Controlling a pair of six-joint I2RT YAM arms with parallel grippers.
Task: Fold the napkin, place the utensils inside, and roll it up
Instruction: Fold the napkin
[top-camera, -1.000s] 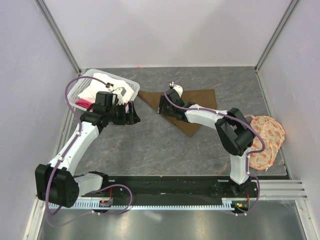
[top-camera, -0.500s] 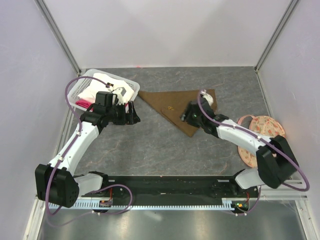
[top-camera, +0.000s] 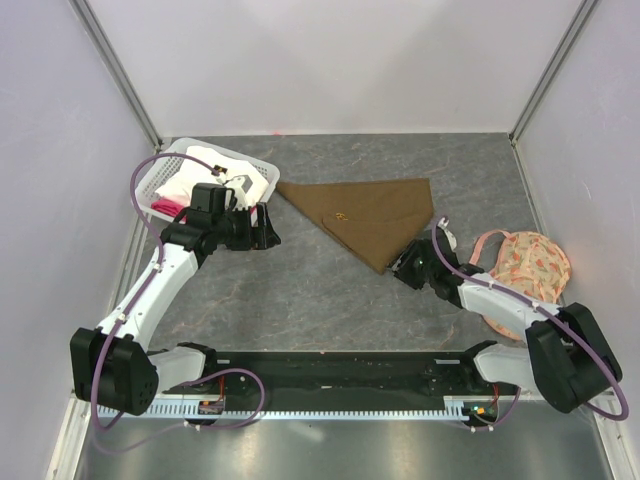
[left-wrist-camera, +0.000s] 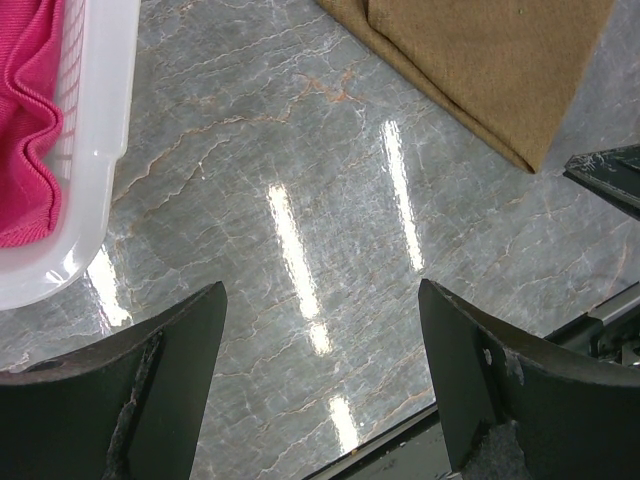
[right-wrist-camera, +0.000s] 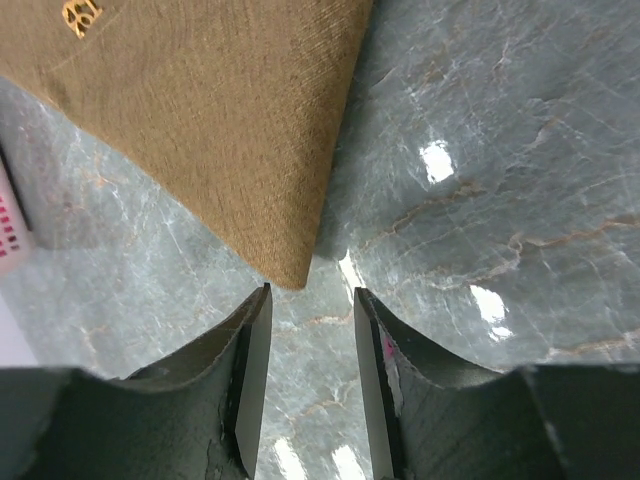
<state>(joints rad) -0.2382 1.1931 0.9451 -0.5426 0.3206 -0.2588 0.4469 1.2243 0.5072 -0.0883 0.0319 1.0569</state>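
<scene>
The napkin (top-camera: 372, 212) lies mid-table, folded to a triangle; a gold speck on it is a small logo (top-camera: 342, 215). The right gripper (right-wrist-camera: 310, 292), half open and empty, aligns with its near corner, likely to pinch it. The left gripper (left-wrist-camera: 320, 290) hovers wide open, empty.

The napkin (right-wrist-camera: 200, 130) is matt woven cloth, the table (left-wrist-camera: 300, 200) glossy, marbled.

The napkin (top-camera: 385, 215), an olive-brown cloth, lay flat on the table (top-camera: 300, 290), folded into a triangle with its long edge toward the far side and its point toward the near side. A small logo showed on top, left of centre (only a small gold glint).
</scene>
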